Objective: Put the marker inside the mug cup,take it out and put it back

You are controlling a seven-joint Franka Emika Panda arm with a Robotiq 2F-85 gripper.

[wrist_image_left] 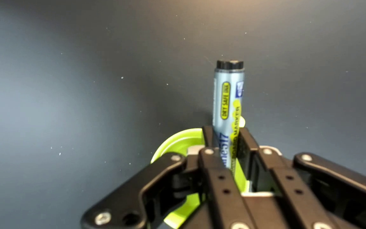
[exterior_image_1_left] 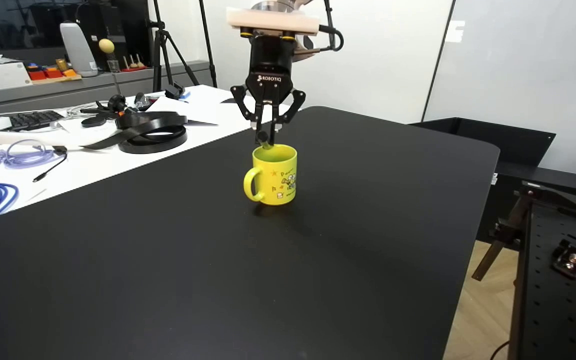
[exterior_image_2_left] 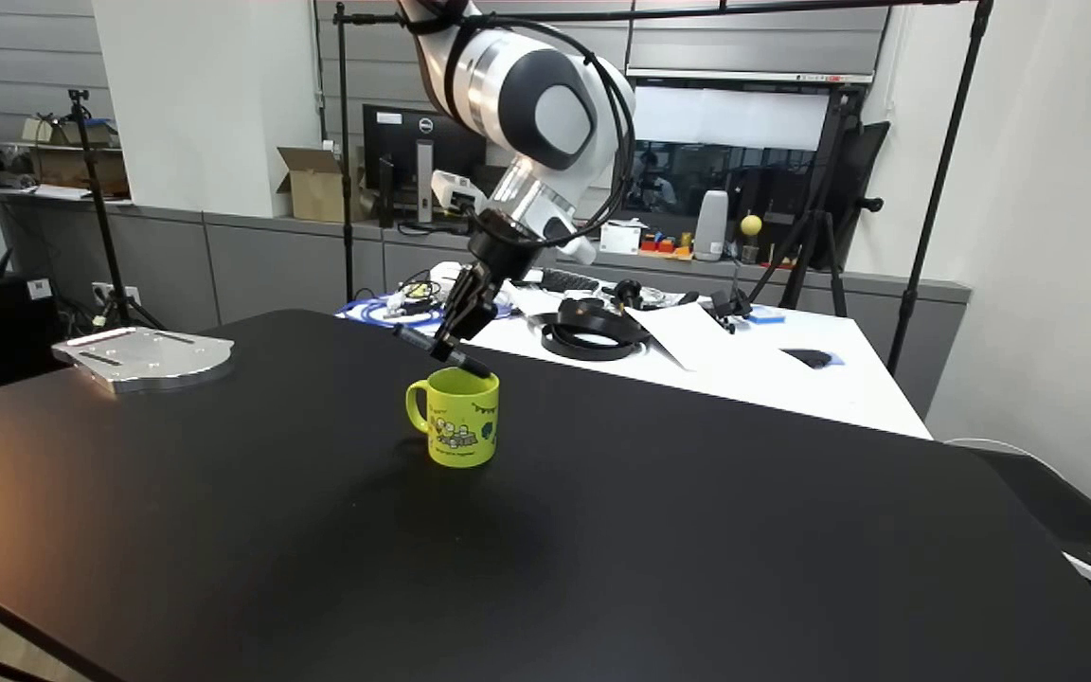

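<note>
Nearest in the wrist view, a black, many-jointed gripper [wrist_image_left: 227,136] pinches a grey, cylindrical board marker with black ends [wrist_image_left: 229,101] at about mid-barrel. It holds the marker aslant at the mouth of an upright, bright yellow mug with a loop handle and cartoon prints [exterior_image_2_left: 460,421]; whether the lower tip sits inside the rim or just above it, I cannot tell.

I judge the step in hand to be putting the marker in, though which pass is unclear. To do it well, tilt the gripper until the barrel is nearer upright, centre the lower end over the opening, then descend slowly: a slanted end catching the rim could shove or tip the mug. Release only with the end well inside, parting the fingers gently.

Under the mug spreads a broad, flat black bench [exterior_image_2_left: 602,568]; a slotted silver plate [exterior_image_2_left: 152,358] lies on it, well apart. Beyond stands a white worktop [exterior_image_2_left: 863,379].
</note>
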